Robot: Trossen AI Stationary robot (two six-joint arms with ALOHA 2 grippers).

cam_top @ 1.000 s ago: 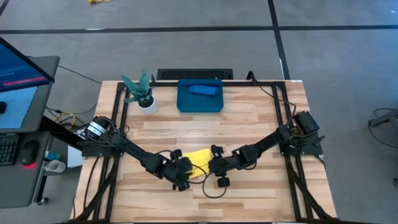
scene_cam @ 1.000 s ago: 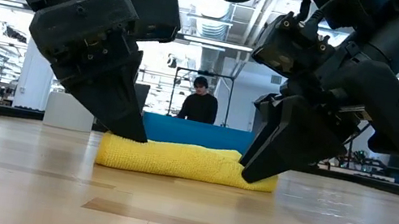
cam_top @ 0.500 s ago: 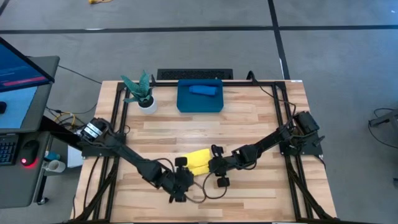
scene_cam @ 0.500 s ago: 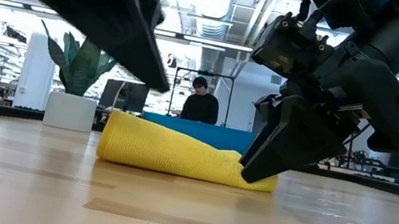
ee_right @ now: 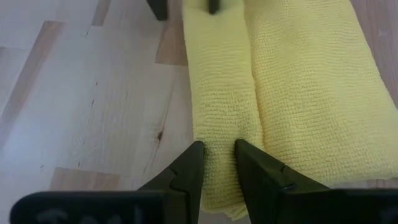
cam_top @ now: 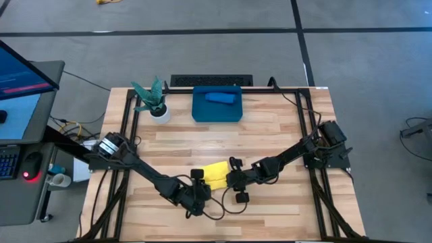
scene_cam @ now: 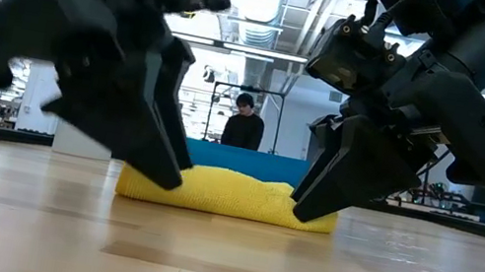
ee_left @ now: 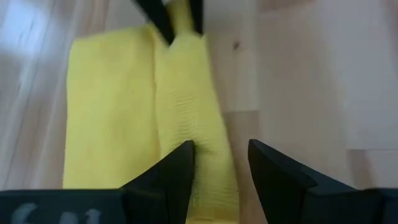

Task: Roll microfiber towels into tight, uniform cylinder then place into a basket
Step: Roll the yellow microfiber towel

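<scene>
Yellow microfiber towel [cam_top: 214,175], loosely rolled, lies on the wooden table [cam_top: 270,135] at 6 o'clock from the teal basket [cam_top: 217,111], which holds the blue towel roll [cam_top: 220,98]. Left gripper [ee_left: 219,162] straddles one end, fingers parted. Right gripper [ee_right: 216,163] pinches a fold at the opposite end.

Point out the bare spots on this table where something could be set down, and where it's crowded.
Bare wood: between the basket and the yellow towel, the right rear corner past the basket, and the front edge. Crowded: table centre, where the left hand and right hand close in on the towel; the plant pot fills the left rear corner.
</scene>
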